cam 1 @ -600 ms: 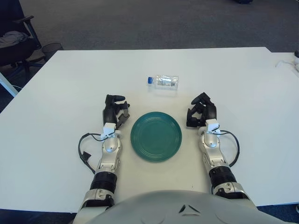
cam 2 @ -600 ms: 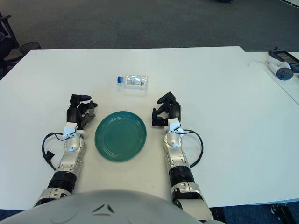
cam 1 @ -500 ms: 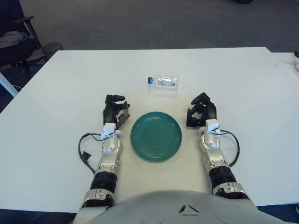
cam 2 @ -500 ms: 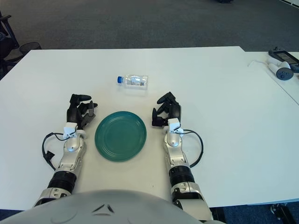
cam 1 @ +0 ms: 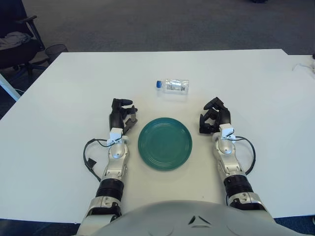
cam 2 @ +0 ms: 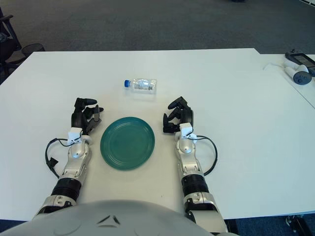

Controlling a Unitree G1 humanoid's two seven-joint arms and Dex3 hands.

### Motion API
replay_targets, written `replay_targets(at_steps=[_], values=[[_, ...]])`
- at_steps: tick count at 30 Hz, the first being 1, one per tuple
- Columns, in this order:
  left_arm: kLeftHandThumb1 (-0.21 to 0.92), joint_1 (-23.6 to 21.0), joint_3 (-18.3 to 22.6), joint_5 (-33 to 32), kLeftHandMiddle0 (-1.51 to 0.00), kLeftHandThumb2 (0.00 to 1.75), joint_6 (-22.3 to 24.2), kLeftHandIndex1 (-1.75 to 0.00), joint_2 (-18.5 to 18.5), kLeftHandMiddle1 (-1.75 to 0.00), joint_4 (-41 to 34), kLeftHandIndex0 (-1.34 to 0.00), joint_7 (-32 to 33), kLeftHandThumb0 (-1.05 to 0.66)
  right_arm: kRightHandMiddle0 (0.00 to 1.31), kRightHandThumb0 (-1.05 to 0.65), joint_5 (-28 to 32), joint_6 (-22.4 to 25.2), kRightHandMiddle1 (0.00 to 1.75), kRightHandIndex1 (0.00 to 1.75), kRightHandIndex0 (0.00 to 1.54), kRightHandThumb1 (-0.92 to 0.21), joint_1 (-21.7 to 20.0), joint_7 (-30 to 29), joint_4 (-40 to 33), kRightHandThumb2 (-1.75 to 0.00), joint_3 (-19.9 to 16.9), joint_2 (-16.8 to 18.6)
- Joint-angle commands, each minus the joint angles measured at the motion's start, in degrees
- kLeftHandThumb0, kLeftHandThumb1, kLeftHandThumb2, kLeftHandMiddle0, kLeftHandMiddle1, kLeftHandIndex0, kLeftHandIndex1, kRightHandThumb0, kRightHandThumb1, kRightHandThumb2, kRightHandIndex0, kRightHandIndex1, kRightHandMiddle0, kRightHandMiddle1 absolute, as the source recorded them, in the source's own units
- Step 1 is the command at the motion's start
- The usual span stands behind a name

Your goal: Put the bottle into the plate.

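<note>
Since the earlier frames the right hand (cam 1: 213, 118) has shifted slightly to the right, away from the plate, and the right forearm has followed it; the left hand (cam 1: 120, 114), the plate and the bottle lie where they did. Nearest, the two silver forearms with black ribbed wrist collars and thin black cables looping beside them reach forward over the smooth white bench (cam 1: 59, 128). Between them sits the plate (cam 1: 165, 143), round, glossy teal green, with faint concentric rings and a shallow raised rim. The left hand shows just left of the plate's far edge, its black fingers loosely bent and apart, holding nothing. The right hand shows just right of the plate's far edge, its black fingers curled inward but gripping nothing. Farther on, beyond the plate and well apart from both hands, the bottle (cam 1: 173, 86) lies on its side on the bench: small, clear ribbed plastic with a pale label around its middle and a blue cap pointing left. At the far left, off the bench, a dark office chair (cam 1: 15, 42) stands on grey carpet beside a black mesh waste bin (cam 1: 55, 50).
</note>
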Motion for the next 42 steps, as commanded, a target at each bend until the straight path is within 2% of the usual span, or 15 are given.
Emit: replay_targets(at_steps=[1,5,10,20,24,28,32,37,42], values=[[0.79,1.9,0.0,-0.1,-0.62,0.71,1.5,-1.75,-0.5,-1.19,3.9,-0.27,-0.1,-0.36,0.64,0.0,-1.1,-0.5,1.75,1.69,0.89,0.03,-2.8,0.1,0.3,-1.69,-1.8,-4.5],[0.79,1.4,0.0,-0.1,-0.62,0.71,1.4,-1.75,-0.6,-1.19,4.5,-0.27,0.0,-0.36,0.63,0.0,-2.3,-0.7,1.75,1.66,0.9,0.02,-5.2,0.5,-3.0,-1.68,-1.2,-6.1],[0.79,1.0,0.1,0.1,-0.63,0.71,1.3,-1.75,-0.6,-1.18,5.0,-0.27,0.4,-0.36,0.59,0.0,-3.8,-0.1,1.75,1.64,0.87,-0.04,-7.3,0.1,-5.9,-1.61,-0.3,-6.8],[0.78,1.1,0.2,0.6,-0.62,0.71,1.4,-1.75,-0.7,-1.17,4.7,-0.27,1.3,-0.36,0.53,-0.01,-5.5,1.0,1.75,1.64,0.81,-0.11,-15.1,0.1,-3.1,-1.52,0.5,-8.4],[0.78,1.2,0.0,1.2,-0.61,0.72,1.7,-1.75,-0.7,-1.17,4.3,-0.28,2.0,-0.37,0.52,-0.01,-7.0,-0.1,1.75,1.64,0.8,-0.12,-17.9,-0.2,-1.2,-1.51,1.6,-8.6],[0.78,1.1,-0.1,1.4,-0.61,0.72,2.0,-1.75,-0.6,-1.17,4.3,-0.28,2.3,-0.37,0.51,-0.01,-9.4,-0.5,1.75,1.65,0.78,-0.14,-21.5,-1.6,1.5,-1.5,3.6,-8.0],[0.78,0.9,-0.3,1.4,-0.61,0.72,2.8,-1.75,-0.6,-1.17,4.1,-0.27,1.9,-0.37,0.5,-0.01,-11.6,-1.7,1.75,1.67,0.77,-0.15,-27.2,-2.0,8.3,-1.49,5.9,-8.4],[0.81,0.9,-0.5,1.7,-0.61,0.67,3.2,-1.75,-0.6,-1.17,3.8,-0.26,2.0,-0.36,0.5,-0.01,-11.6,-4.7,1.75,1.67,0.77,-0.15,-34.4,0.9,18.0,-1.49,8.2,-8.6],[0.83,0.8,-0.6,1.7,-0.61,0.65,3.2,-1.75,-0.9,-1.18,3.9,-0.25,2.0,-0.36,0.5,-0.01,-10.4,-7.6,1.75,1.65,0.77,-0.16,-39.8,4.7,25.7,-1.48,9.6,-7.7]])
